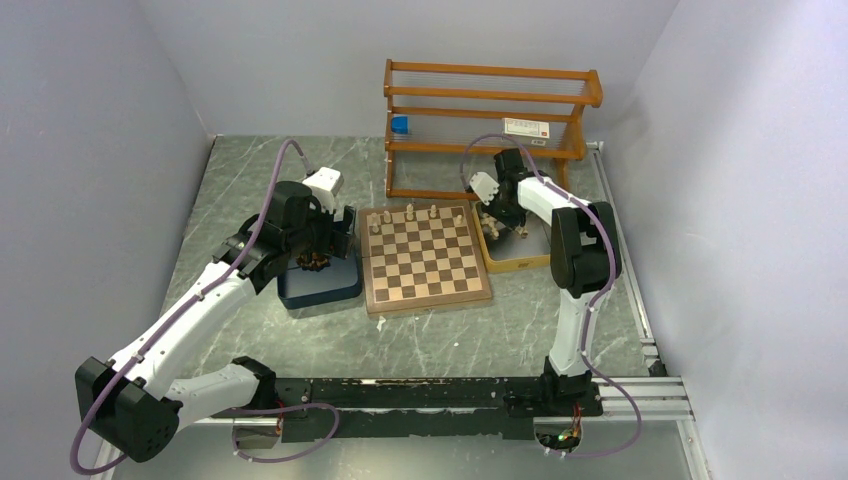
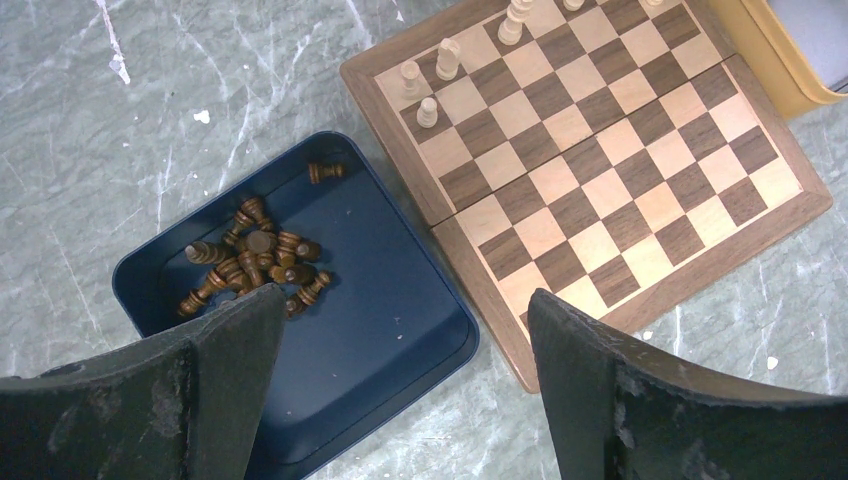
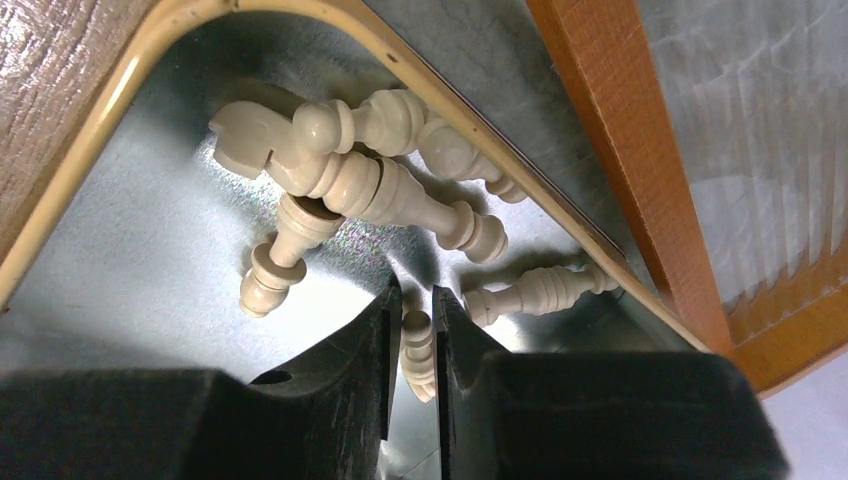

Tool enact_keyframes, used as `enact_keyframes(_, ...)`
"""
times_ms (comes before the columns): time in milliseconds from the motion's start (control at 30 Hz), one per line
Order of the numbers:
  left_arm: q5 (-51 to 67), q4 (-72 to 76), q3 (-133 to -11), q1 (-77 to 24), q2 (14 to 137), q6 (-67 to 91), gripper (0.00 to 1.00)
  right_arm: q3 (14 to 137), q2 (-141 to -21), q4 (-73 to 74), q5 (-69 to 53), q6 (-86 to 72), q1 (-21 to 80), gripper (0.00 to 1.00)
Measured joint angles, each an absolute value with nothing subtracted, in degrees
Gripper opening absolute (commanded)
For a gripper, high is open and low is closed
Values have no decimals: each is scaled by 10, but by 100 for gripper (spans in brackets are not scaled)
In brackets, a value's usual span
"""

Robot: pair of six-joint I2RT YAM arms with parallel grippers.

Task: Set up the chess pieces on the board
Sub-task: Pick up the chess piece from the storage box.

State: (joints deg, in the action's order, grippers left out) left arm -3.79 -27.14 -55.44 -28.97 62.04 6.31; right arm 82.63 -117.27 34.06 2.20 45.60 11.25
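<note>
Right up close, the right gripper (image 3: 415,305) is slightly open around one pale piece (image 3: 420,352) down in the tan tray (image 1: 515,264). That piece lies flat on the tray floor. Its long side runs along the gap between the two fingers, up and down in the wrist view. I cannot tell which end is the top. A heap (image 3: 360,180) of other pale ones lies just beside it, all tipped over and pointing every which way. The job is only begun. A few pale pieces (image 1: 410,211) stand upright along the far edge of the board (image 1: 425,262), and the rest of the squares are bare. No dark ones are on the board. The dark pieces (image 2: 255,262) nearly all lie in a pile in one corner of the blue tray (image 2: 390,320), just left of the board. The left gripper (image 2: 405,305) hangs over that tray with its jaws wide apart, holding nothing. So most pale ones and all the dark ones are left to place.
</note>
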Motion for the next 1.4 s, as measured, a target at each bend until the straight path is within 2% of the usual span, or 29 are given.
enact_keyframes(133,-38,-271,-554,-290,620,63,94,833,-1176,347,22,453,112,28)
enact_keyframes(533,-38,-271,-554,-290,620,63,94,838,-1178,361,21,452,110,29)
enact_keyframes(700,-38,-271,-554,-290,620,63,94,840,-1179,368,23,452,109,25)
enact_keyframes(900,-38,-271,-554,-290,620,63,94,846,-1182,375,24,448,108,14)
enact_keyframes(1233,-38,-271,-554,-290,620,62,95,847,-1168,377,-4,391,105,12)
enact_keyframes(1400,-38,-271,-554,-290,620,62,95,841,-1121,369,-26,338,105,10)
